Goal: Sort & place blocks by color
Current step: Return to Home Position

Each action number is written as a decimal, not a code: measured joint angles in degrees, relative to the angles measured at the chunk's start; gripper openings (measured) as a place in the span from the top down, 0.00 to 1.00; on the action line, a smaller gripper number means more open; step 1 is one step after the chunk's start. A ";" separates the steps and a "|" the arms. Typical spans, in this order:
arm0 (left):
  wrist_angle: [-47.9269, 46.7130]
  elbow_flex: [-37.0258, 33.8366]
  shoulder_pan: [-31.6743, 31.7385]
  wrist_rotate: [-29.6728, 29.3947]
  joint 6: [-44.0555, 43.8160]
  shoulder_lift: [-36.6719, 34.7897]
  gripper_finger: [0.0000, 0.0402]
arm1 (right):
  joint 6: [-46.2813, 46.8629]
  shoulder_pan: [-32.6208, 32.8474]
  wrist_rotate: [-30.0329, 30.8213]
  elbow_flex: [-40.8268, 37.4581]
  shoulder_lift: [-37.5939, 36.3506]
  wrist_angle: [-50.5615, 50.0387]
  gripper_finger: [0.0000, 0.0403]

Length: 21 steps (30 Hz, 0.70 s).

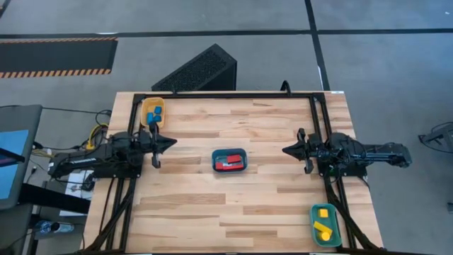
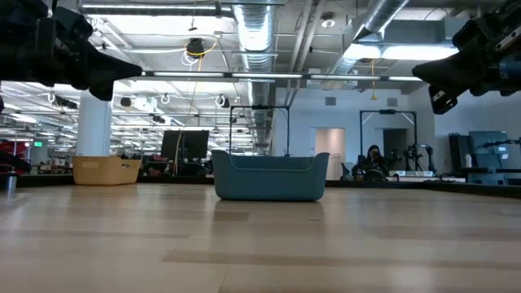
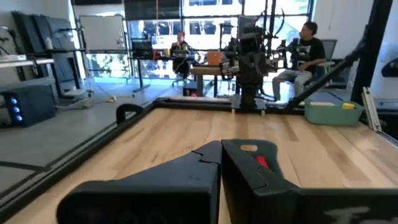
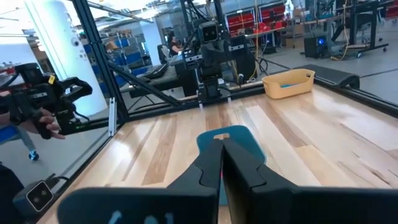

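Three sorted groups of blocks are seen, each held in its own tray. Red blocks are lodged in the teal tray at the middle of the table. Blue blocks are lodged in the yellow-orange tray, which is set at the table corner shown upper left in the high view, just beside the left arm. Yellow blocks are lodged in the green tray, which is set at the corner shown lower right, near the right arm's base.

The left gripper is held over the left side of the table and is pointed toward the teal tray, well apart from it. Its fingers are pressed together and nothing is gripped. The right gripper is held over the right side and is pointed back at the same tray from the opposite side, also well apart. Its fingers are likewise brought together and left empty.

In the low view both arms are shown raised clear of the wood, with the teal tray between them. Seated people are made out in the room beyond the table in the left wrist view.
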 joint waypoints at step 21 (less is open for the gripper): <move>10.91 -0.02 0.00 8.38 -2.16 -0.11 1.00 | -0.17 0.01 0.00 -0.04 0.00 0.37 0.92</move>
